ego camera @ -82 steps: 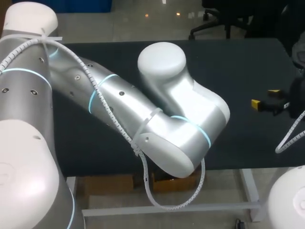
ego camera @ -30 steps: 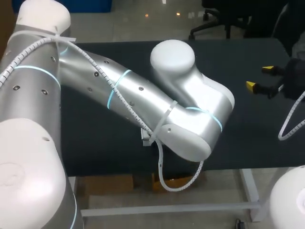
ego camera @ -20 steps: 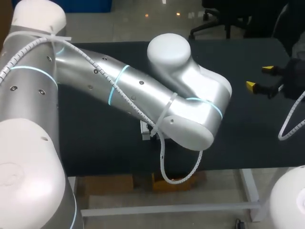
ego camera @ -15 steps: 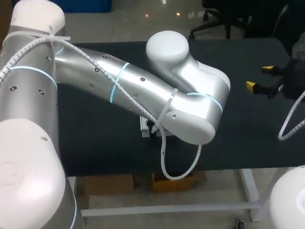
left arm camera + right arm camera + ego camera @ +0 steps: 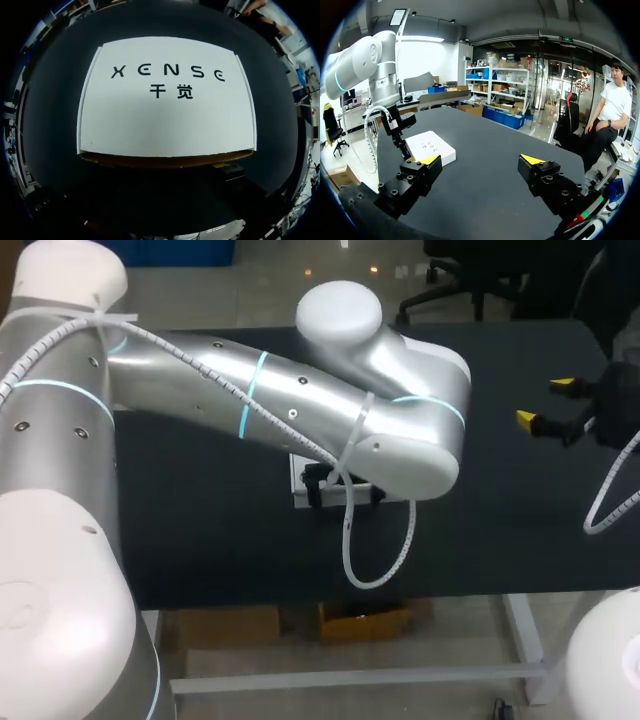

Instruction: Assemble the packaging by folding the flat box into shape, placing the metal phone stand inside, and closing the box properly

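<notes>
Now left arm (image 5: 250, 400) swung back, exposing white box (image 5: 165, 115) beneath left gripper (image 5: 402, 147), which is open; right gripper (image 5: 482, 160) open, well apart; box handling likely next.

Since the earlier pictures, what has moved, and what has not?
The left arm swung farther out over the table, so the white box now shows beneath its wrist. The right gripper drifted slightly back early, then held, open and empty. No grasp or release is visible.

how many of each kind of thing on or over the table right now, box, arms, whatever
box: 1
robot arms: 2 (left arm, right arm)
total: 3
</notes>
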### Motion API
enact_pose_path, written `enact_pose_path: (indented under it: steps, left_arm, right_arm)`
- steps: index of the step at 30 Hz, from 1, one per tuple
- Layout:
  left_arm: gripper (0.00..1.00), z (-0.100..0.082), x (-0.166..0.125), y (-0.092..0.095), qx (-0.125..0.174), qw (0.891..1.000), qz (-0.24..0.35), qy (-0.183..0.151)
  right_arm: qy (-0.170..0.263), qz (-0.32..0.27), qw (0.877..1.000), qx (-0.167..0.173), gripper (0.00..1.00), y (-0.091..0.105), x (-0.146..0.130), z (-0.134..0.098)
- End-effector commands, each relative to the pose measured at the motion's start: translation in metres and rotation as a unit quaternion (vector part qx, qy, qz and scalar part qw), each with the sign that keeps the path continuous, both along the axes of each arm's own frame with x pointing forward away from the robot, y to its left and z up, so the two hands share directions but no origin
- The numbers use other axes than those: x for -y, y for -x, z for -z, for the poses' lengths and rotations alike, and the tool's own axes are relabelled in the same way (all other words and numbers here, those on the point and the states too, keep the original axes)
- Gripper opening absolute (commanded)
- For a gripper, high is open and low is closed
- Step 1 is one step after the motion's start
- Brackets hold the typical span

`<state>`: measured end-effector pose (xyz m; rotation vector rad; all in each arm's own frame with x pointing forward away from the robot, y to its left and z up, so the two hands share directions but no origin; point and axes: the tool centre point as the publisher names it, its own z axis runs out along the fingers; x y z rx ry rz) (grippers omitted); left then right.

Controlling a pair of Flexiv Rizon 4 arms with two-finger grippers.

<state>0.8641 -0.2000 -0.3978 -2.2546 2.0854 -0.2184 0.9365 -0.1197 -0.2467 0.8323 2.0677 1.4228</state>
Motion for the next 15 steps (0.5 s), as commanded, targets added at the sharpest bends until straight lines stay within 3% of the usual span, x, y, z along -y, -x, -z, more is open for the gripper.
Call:
enact_pose_path:
  steps: [1,15]
  left_arm:
    - [1.0,-0.001,-0.003,-0.014,-0.008,1.0,0.0,0.001]
    - [1.0,-0.001,-0.012,-0.055,-0.007,1.0,0.001,0.002]
  right_arm:
    - [-0.001,0.0,1.0,0.0,1.0,0.001,0.001,0.0]
    - [-0.001,0.0,1.0,0.0,1.0,0.001,0.001,0.0]
